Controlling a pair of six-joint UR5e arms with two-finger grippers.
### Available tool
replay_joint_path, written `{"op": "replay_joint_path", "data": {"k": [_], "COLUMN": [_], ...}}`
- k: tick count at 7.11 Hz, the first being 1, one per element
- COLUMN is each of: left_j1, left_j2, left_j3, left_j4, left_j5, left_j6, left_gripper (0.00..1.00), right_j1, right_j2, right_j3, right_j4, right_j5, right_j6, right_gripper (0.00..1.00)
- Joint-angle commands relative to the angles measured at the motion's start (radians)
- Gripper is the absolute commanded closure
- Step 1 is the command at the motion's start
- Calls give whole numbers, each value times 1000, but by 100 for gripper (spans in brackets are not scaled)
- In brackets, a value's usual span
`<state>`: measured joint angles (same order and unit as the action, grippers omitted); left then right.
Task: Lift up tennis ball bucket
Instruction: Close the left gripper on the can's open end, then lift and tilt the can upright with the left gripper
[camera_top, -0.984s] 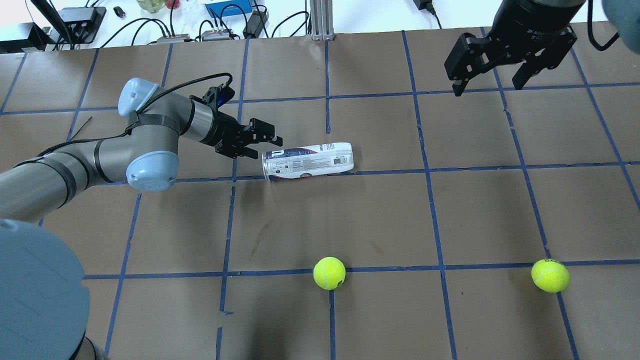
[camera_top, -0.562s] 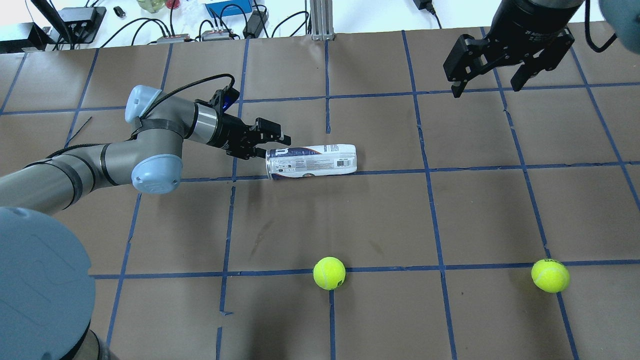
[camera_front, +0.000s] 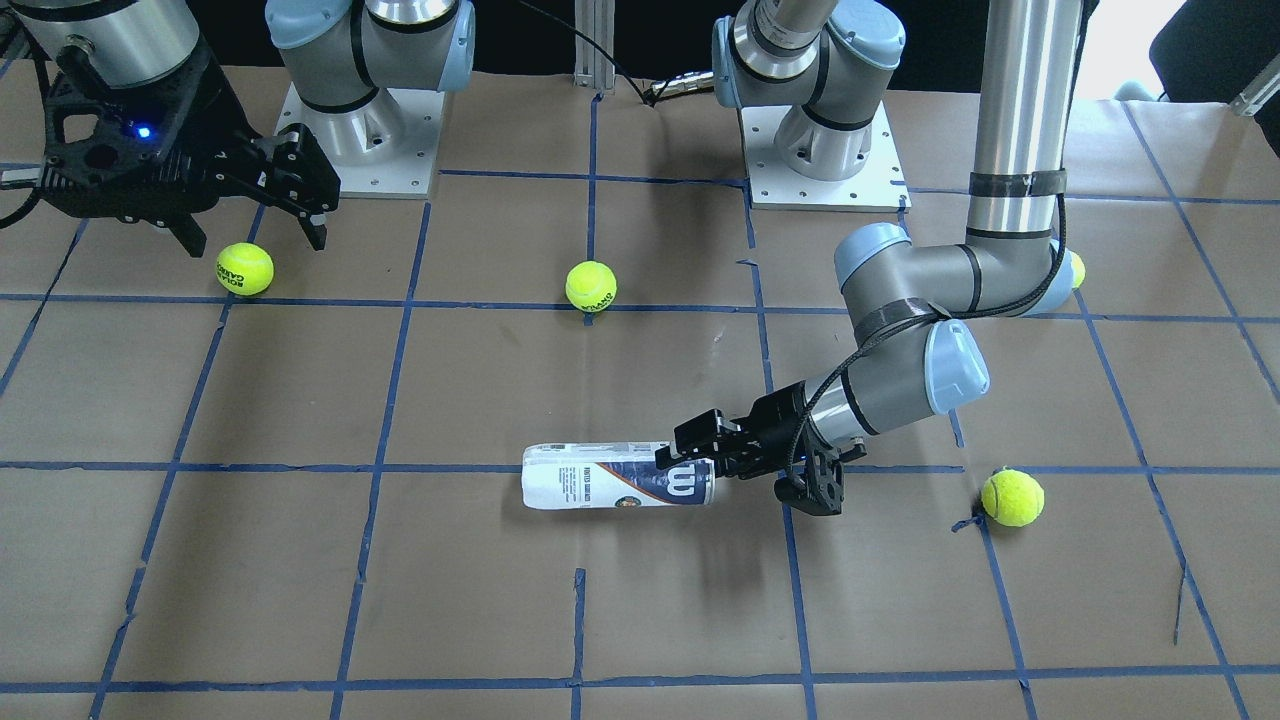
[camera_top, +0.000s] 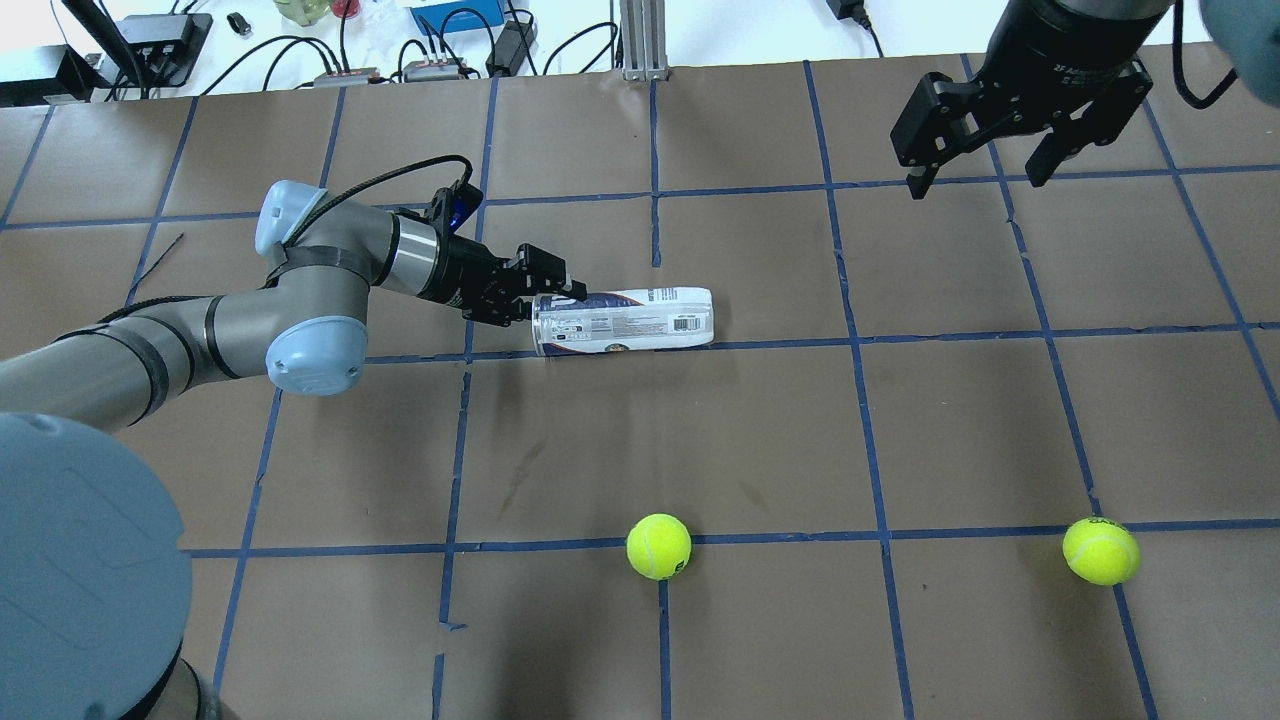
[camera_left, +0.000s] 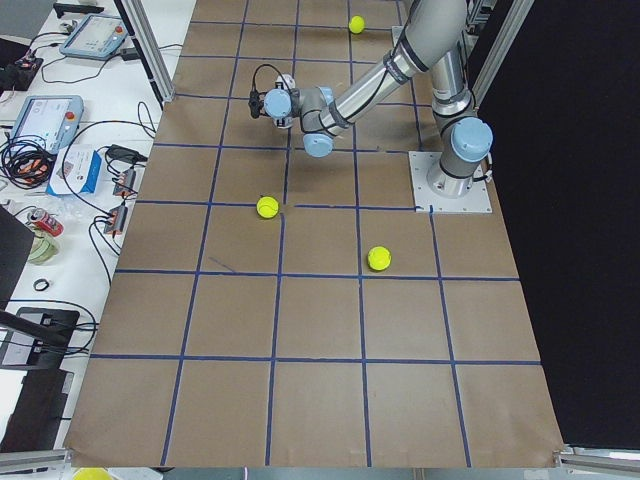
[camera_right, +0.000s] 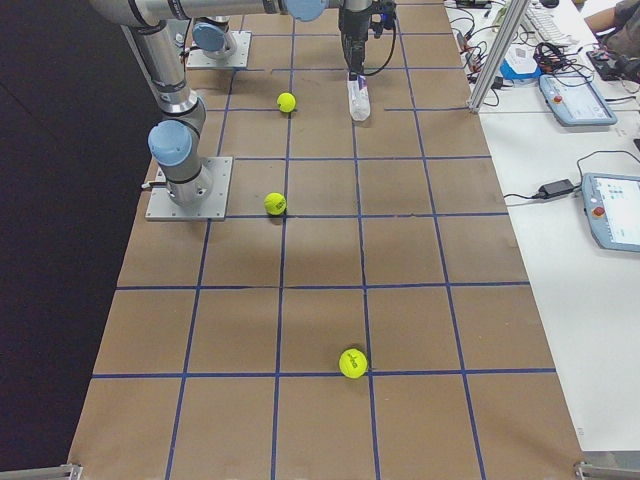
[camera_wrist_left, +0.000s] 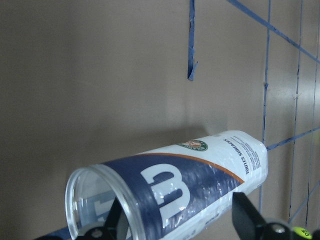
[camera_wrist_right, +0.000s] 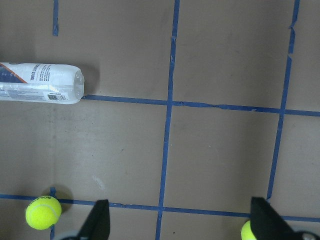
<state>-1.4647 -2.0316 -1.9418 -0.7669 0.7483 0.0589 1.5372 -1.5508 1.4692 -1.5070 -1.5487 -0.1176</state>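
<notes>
The tennis ball bucket (camera_top: 625, 320) lies on its side on the tabletop (camera_top: 800, 450), roughly mid-table, right along a blue tape line, open clear end facing my left arm. So nothing is lifted yet; it's flat down in every view.

The left tool (camera_top: 552, 305) is low and tilted down at that open end, jaws apart with the mouth of the tube between them. In the left wrist view one finger (camera_wrist_left: 246, 216) sits just outside the labelled wall, and the other shows dark through the clear rim. I honestly can't tell if it's inside the mouth or behind the plastic. Either way it's no squeeze yet as far as I can see.

The right tool (camera_top: 978, 178) hangs spread wide, well apart from the tube, holding nothing.

Two tennis balls (camera_top: 658, 546) (camera_top: 1100, 551) sit nearer the robot, well clear.

My read: approach basically done. Left to do are closing on the tube and the actual lift.
</notes>
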Motion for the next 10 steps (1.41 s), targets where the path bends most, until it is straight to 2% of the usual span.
{"op": "replay_joint_path", "data": {"k": [1, 3, 4, 6, 7, 9, 10], "left_j1": [0, -6, -11, -2, -11, -57, -106], "left_j2": [42, 94, 125, 218, 264, 339, 299], "left_j3": [7, 12, 14, 35, 87, 325, 451], "left_j4": [-8, -8, -8, -23, -110, -474, -536], "left_j5": [-1, -4, -3, 8, 57, 307, 459], "left_j6": [-103, -170, -223, -304, -318, -352, -338], "left_gripper": [80, 96, 100, 100, 100, 100, 100], "right_j1": [1, 4, 1, 4, 4, 6, 6], "right_j2": [-8, -8, -8, -8, -9, -11, -11], "right_j3": [0, 0, 0, 0, 0, 2, 2], "right_j4": [2, 1, 2, 1, 2, 4, 4], "right_j5": [-4, -1, -2, 1, -4, -11, -11], "right_j6": [-1, 1, 1, 1, 1, 3, 24], "right_gripper": [0, 0, 0, 0, 0, 0, 0]}}
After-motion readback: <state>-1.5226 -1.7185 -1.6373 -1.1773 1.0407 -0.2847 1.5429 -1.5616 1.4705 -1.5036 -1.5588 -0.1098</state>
